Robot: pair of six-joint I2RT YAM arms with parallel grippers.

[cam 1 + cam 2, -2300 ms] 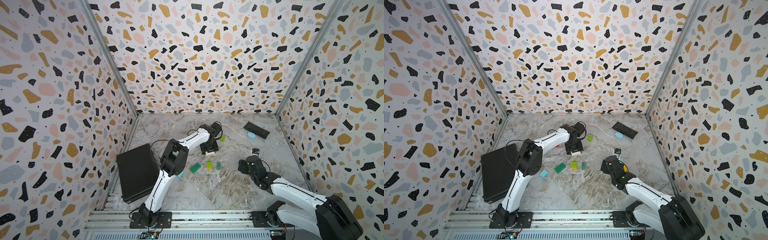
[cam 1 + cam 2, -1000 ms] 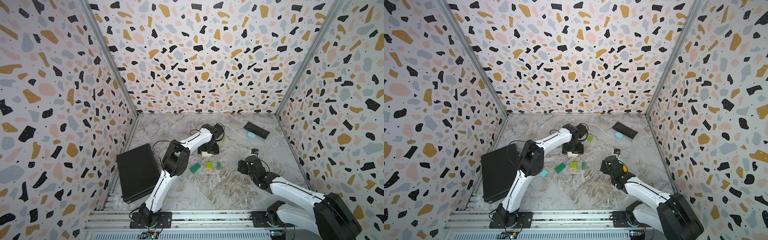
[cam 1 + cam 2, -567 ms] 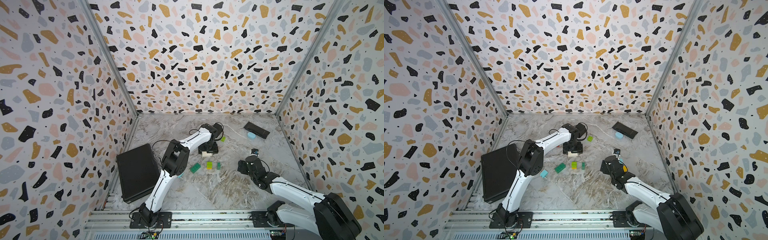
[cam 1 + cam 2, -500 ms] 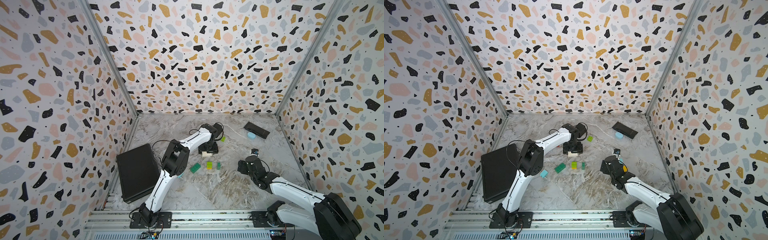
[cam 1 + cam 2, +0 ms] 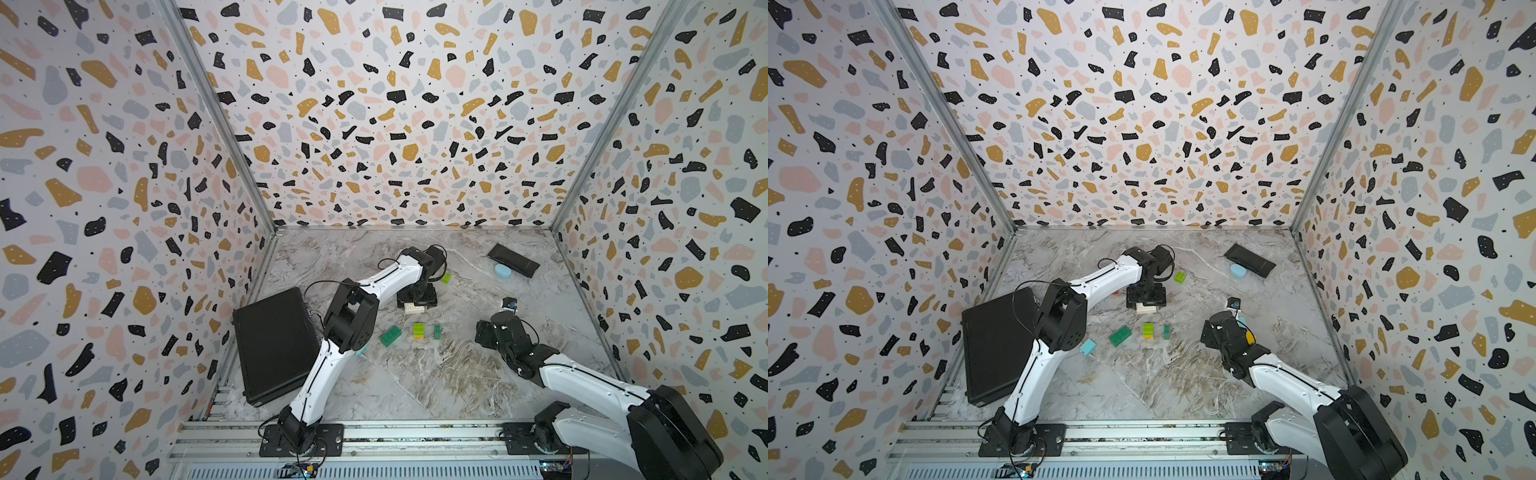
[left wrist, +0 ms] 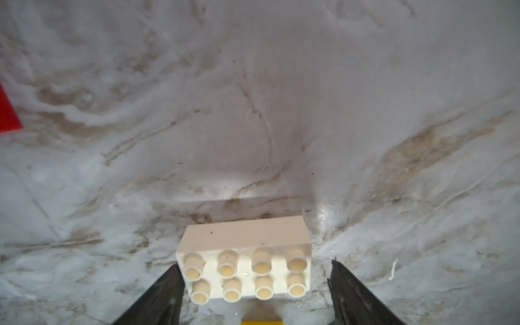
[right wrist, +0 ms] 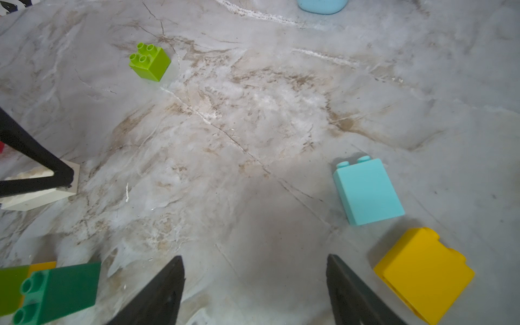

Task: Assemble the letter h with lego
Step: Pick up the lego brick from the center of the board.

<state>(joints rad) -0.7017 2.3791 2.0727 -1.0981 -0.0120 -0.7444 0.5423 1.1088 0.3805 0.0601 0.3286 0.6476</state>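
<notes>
- The left gripper is open, its jaws on either side of the white brick; one finger touches the brick's end and the other is clear of it.
- The white brick lies near the middle of the bench, toward the far edge.
- The right gripper is spread apart over bare bench near the right edge, gripping nothing.
- A light-blue brick and a yellow brick lie just beside it.
- A dark green brick lies mid-bench, and a lime brick lies further back.
</notes>
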